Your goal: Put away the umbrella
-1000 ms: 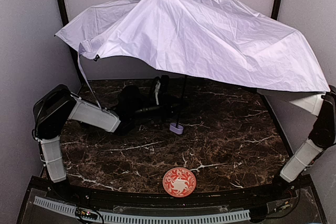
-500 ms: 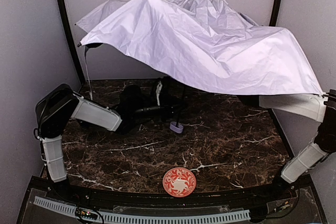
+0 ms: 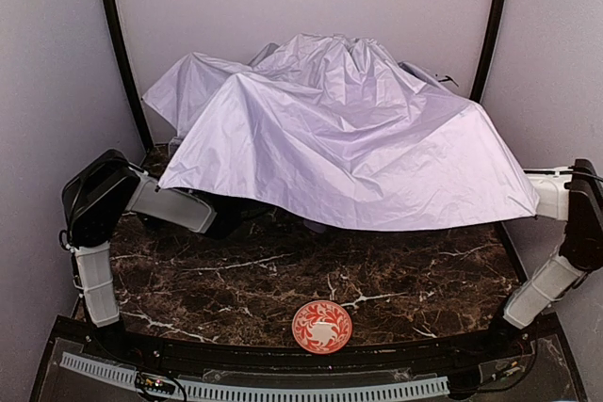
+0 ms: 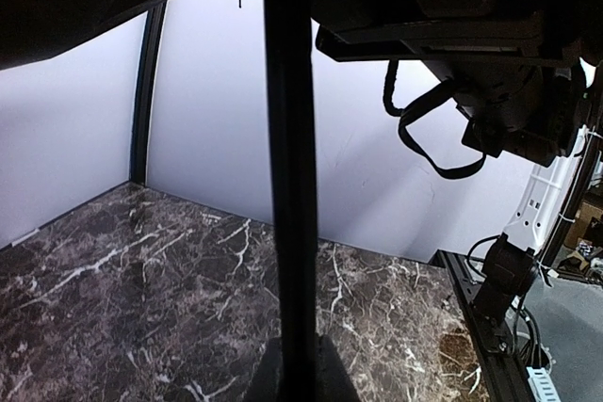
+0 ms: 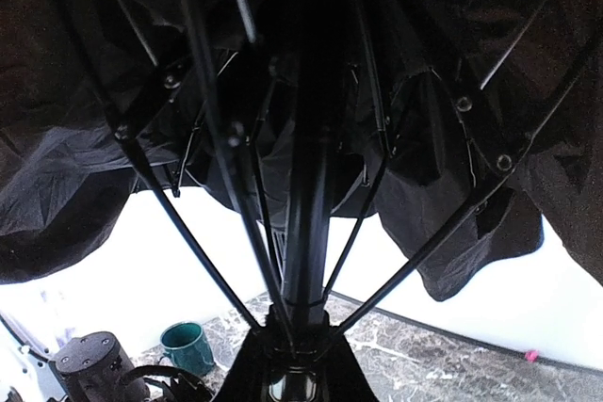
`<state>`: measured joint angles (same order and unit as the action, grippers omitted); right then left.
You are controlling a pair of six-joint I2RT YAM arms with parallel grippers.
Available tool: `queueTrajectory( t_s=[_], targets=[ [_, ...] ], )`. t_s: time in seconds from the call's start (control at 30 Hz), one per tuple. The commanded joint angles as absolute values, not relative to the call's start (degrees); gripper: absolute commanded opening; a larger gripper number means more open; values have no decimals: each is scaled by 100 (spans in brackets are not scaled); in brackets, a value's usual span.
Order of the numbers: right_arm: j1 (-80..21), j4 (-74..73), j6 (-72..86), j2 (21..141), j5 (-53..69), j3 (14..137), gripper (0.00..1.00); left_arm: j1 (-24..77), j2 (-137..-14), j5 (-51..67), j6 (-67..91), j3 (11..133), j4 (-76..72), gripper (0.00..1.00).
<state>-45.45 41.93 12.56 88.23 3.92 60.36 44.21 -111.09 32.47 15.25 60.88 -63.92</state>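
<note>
The umbrella's pale lavender canopy [image 3: 349,138] sags low over the back half of the table and hides both grippers, the shaft and part of the handle from the top camera. In the left wrist view the thin black shaft [image 4: 287,138] runs straight up the frame. My left gripper [image 4: 292,378] is shut on it at the bottom edge. The right wrist view looks up under the black underside [image 5: 85,185], with ribs [image 5: 188,233] fanning out from the sliding hub on the shaft. My right gripper [image 5: 297,369] is shut around that hub.
A red-patterned bowl [image 3: 321,326] sits near the table's front edge. A teal mug [image 5: 187,345] stands on the marble beyond the right gripper. The left arm [image 3: 170,206] and the right arm [image 3: 556,200] both reach under the canopy. Grey walls enclose the table on three sides.
The canopy has dropped and folded inward, from spread high above the table to draped low. It now covers the shaft, part of the handle and the left gripper in the top view. The right arm has come down.
</note>
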Motion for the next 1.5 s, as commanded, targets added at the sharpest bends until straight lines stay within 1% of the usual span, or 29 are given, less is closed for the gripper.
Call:
queueTrajectory(
  t_s=[0.0,0.23,0.37,0.6,0.8,0.9,1.03,1.13,1.3,1.33,1.4,1.47],
  targets=[
    [-4668,2713,1474,9434,483,5246,0,4189,-10302,2950,1357,6346,-8372,0],
    [-4917,2796,1693,9692,162,4817,0,4079,-10382,2827,1454,6318,-8496,0],
    [-4931,2849,1703,9740,45,4704,0,4075,-10562,2872,1638,6415,-8542,0],
    [-4939,2877,1535,9858,-326,4420,0,4056,-10758,2946,1485,6556,-8329,0],
    [-5119,2719,1177,9886,-307,4510,0,3915,-11441,3074,1637,6816,-8750,0],
    [-5150,2889,1043,9805,-260,4416,0,3883,-11815,3246,1607,7103,-8937,0],
    [-5086,3056,942,9846,-381,4221,0,3833,-12067,3339,1660,7288,-9016,0],
    [-5006,3235,783,9824,-634,4321,0,3832,-12339,3548,1499,7432,-8527,0],
    [-4637,3688,633,9431,-1064,4509,0,3833,-12528,3600,1489,6917,-8531,1],
    [-4550,3879,659,9349,-1125,4479,0,3833,-12506,3609,1420,6846,-8361,6],
    [-4356,4270,720,9217,-1135,4402,0,3833,-12429,3609,1283,6666,-8113,21],
    [-4209,4553,738,9177,-1167,4406,0,3833,-12353,3592,1191,6451,-8074,32]
  ],
)
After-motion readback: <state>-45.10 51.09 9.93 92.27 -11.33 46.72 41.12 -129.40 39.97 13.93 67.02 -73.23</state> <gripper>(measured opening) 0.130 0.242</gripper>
